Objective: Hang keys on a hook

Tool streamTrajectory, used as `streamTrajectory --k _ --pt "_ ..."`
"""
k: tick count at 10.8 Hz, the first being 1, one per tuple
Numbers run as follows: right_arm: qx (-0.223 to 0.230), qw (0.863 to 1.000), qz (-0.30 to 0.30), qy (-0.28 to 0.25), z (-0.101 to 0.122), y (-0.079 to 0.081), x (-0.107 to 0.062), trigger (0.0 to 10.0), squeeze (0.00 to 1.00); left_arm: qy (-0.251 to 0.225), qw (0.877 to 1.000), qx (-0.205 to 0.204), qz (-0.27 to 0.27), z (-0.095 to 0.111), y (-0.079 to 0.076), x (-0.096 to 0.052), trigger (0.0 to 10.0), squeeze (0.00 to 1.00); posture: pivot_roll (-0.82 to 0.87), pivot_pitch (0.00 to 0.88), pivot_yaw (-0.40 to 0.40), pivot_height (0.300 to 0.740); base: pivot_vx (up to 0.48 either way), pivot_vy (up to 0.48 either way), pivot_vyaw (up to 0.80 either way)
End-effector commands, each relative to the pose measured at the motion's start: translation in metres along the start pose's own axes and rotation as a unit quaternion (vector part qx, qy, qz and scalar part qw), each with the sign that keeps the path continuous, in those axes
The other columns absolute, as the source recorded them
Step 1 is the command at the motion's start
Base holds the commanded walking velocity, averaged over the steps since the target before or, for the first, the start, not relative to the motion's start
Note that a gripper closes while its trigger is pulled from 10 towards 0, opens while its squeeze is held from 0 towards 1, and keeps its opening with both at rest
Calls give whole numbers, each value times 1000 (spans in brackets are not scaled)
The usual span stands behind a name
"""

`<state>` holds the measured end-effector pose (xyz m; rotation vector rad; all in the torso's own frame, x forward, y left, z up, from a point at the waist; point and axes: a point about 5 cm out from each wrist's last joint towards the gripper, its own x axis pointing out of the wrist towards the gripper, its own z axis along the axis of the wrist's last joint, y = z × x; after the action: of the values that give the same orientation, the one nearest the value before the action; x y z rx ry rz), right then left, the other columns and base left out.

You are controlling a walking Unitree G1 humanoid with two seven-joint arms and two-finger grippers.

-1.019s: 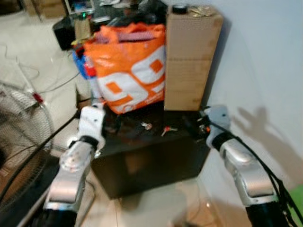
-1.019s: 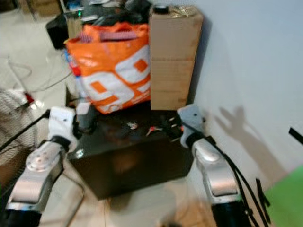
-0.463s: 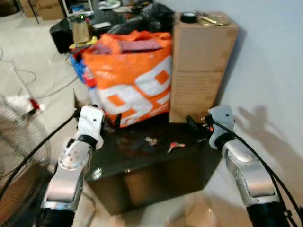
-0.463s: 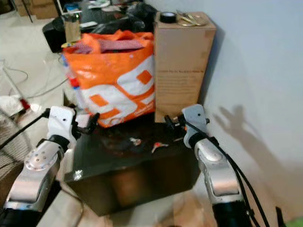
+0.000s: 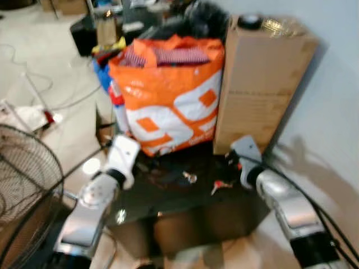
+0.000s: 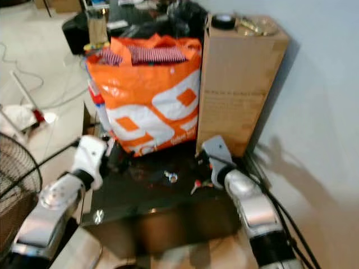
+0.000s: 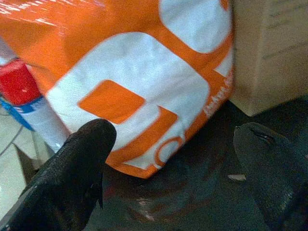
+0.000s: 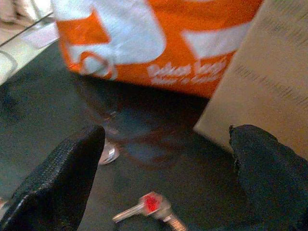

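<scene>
Silver arms, white wrist housings, black cables; claw fingers [image 7: 72, 178] look textured black.

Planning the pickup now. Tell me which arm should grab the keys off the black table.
Right. The right gripper is open with the red-headed key lying just ahead between its fingers, on the black table. The left gripper, also open, faces the orange bag instead, farther from the keys.

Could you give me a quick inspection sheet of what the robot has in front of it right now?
Surface: glossy black table.
Job's things: red-tagged key and a silver piece lie on the table; no hook seen.
Clutter: orange bag, cardboard box with tape roll on top.
Grippers: left gripper open, facing the bag; right gripper open above the key.
Cables: black cable along the right arm.
Surroundings: wire fan, white wall.
</scene>
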<state>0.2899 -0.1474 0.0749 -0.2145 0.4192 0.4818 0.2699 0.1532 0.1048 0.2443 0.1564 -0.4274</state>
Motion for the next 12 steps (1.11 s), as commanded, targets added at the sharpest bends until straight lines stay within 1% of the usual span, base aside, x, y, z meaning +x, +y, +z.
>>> streamTrajectory --k 1,2,3,4,5,6,7,8,10,12 --pt "-1 1000 19 -3 2 5 5 10000 0 7 1000 7 -22 0 -1 -2 10000 0 -37 0 36 740 0 0 0" --pt "-3 999 45 6 -2 14 13 10000 0 15 999 17 -35 -3 1 -5 10000 0 -41 0 37 740 0 0 0" --pt "-4 999 47 12 -5 17 17 10000 0 16 999 19 -30 -4 4 -7 10000 0 -36 0 33 740 0 0 0" --pt "29 999 14 -15 2 14 19 10000 0 14 1000 20 2 -3 8 -7 10000 0 -21 0 20 740 0 0 0" --pt "108 991 -60 -58 7 -1 12 10000 0 -5 999 -4 44 2 12 -7 10000 0 -9 0 10 740 0 0 0" --pt "131 985 -85 -74 6 -7 4 10000 0 -10 998 -13 61 3 12 -8 10000 0 -4 0 6 740 0 0 0" --pt "128 983 -99 -84 4 -12 -5 10000 0 -20 996 -32 78 4 13 -8 10000 0 -8 0 7 740 0 0 0" --pt "119 983 -102 -93 5 -12 -10 10000 0 -24 996 -35 82 5 13 -8 10000 0 -12 0 9 740 364 0 800" --pt "112 983 -107 -94 6 -10 -13 10000 0 -25 995 -38 84 6 13 -4 10000 0 -34 0 24 740 386 0 800" --pt "103 981 -138 -93 8 -10 -12 10000 0 -27 996 -35 81 7 13 -2 10000 0 -41 0 30 740 381 0 0"
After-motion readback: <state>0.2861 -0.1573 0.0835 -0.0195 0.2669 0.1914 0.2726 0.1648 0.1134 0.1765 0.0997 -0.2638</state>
